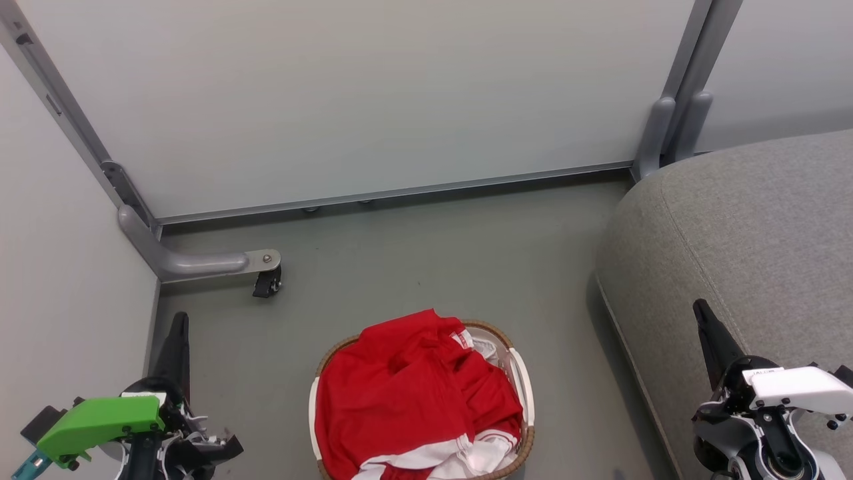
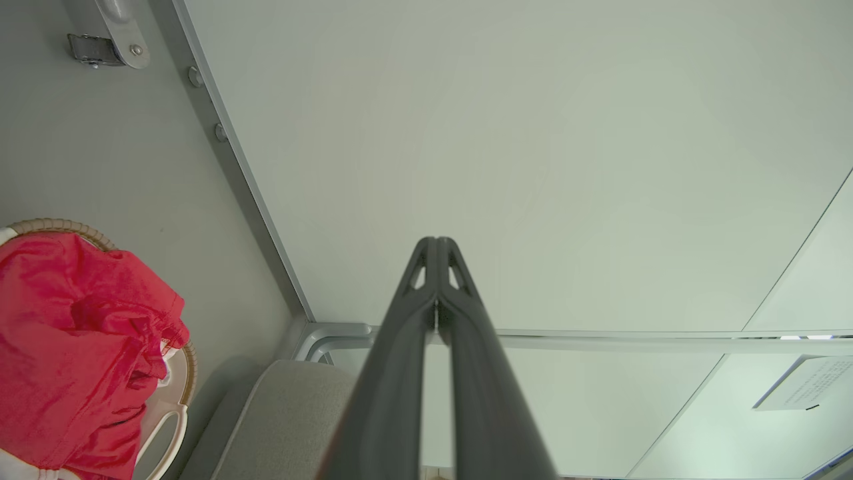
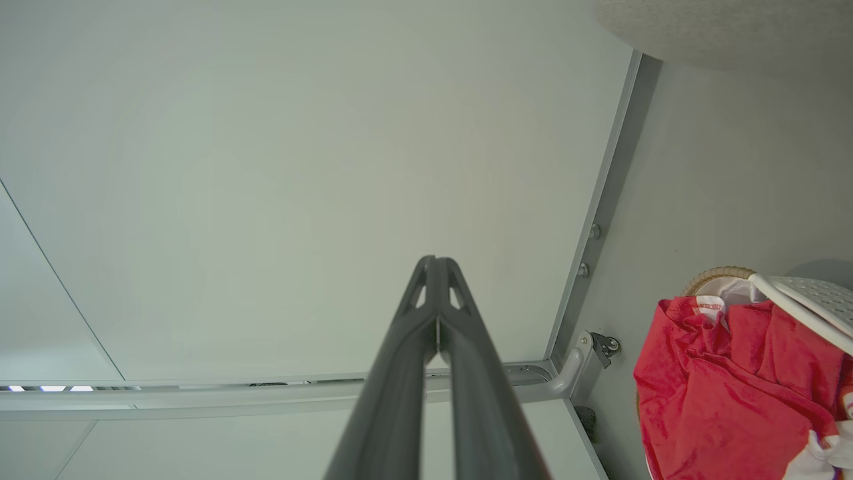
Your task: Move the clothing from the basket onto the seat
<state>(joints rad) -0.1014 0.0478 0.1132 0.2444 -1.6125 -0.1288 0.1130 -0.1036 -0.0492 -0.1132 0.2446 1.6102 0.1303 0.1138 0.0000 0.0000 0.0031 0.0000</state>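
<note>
Pointing toward the pale partition panels, the left tool has its dark fingers pressed together on nothing; the right tool is pinched empty likewise, showing against the grey seat; between them the basket stands on the grey-green floor, the red clothing heaped in it over its rim; the seat lies near the basket on its right, not touching it; a castor on a grey metal foot sits by the left corner of the room.
</note>
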